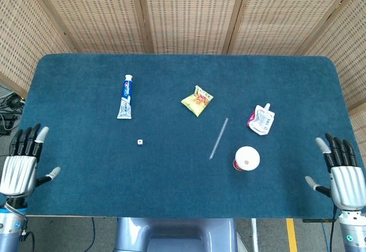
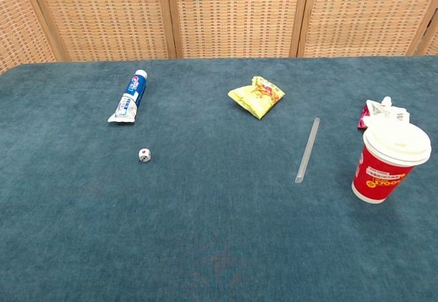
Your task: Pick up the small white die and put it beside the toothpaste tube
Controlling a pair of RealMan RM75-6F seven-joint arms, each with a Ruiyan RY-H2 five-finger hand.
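The small white die sits on the blue table cloth, a short way in front of and slightly right of the toothpaste tube. The tube is blue and white and lies with its cap pointing away from me. My left hand hovers at the table's near left corner, fingers spread, holding nothing, well to the left of the die. At the near right corner my right hand is likewise spread and empty. Neither hand shows in the chest view.
A yellow snack packet lies mid-table. A clear straw lies right of centre, next to a red cup with a white lid. A white and red pouch lies behind the cup.
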